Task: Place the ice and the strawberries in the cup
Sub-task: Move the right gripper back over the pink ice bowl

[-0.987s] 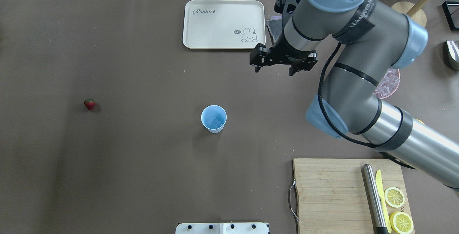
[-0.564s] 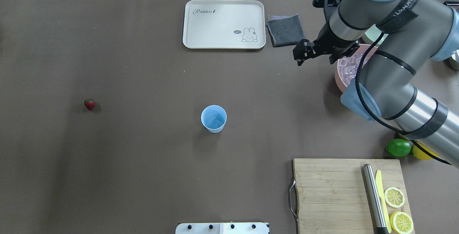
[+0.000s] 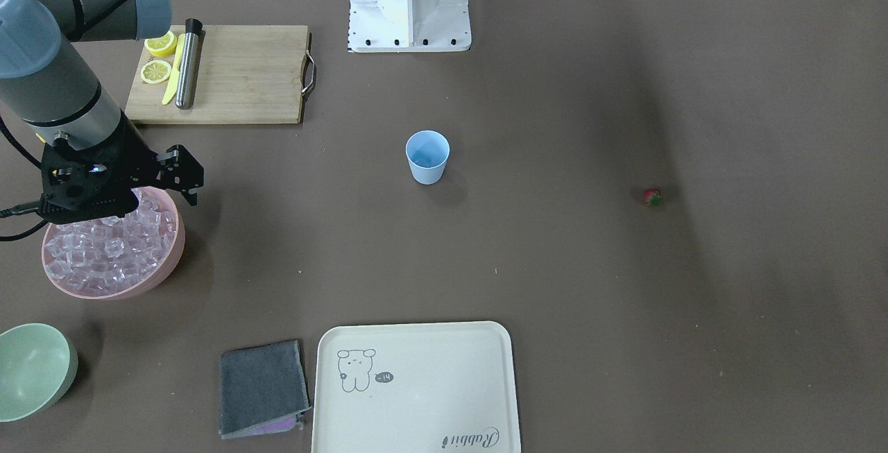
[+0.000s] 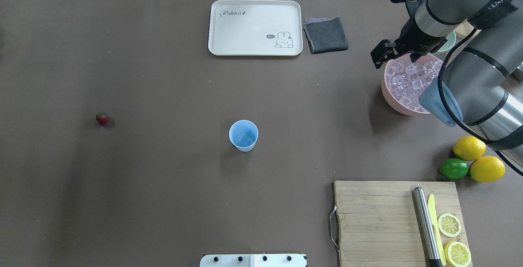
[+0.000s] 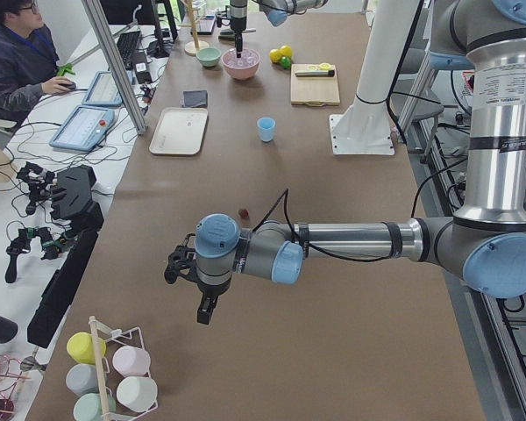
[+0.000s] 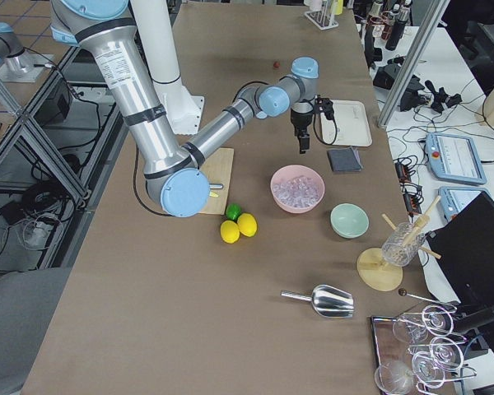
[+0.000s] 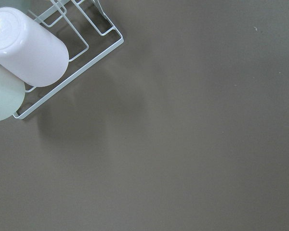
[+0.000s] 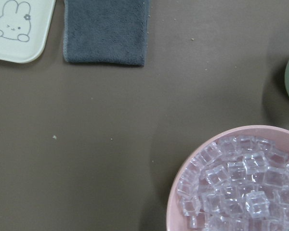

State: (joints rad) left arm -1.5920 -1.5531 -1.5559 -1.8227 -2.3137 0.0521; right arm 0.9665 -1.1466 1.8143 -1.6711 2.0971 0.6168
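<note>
A: How are the grippers seen?
B: The right gripper (image 4: 395, 57) is held open over the pink bowl (image 4: 390, 95). The left gripper (image 5: 202, 313) is seen, but its jaws cannot be told.
A: And the rest?
B: The cup (image 4: 243, 135) is set mid-table. The strawberry (image 4: 102, 118) is laid far left. The ice (image 4: 410, 81) is piled in the bowl.

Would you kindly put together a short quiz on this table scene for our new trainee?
1. True or false: the strawberry is already inside the cup.
2. Where is the heap of ice kept? A) pale green bowl B) pink bowl C) tray
3. Which arm's gripper is closest to that bowl?
Key: 1 false, it lies well apart from the cup; 2 B; 3 the right gripper.
</note>
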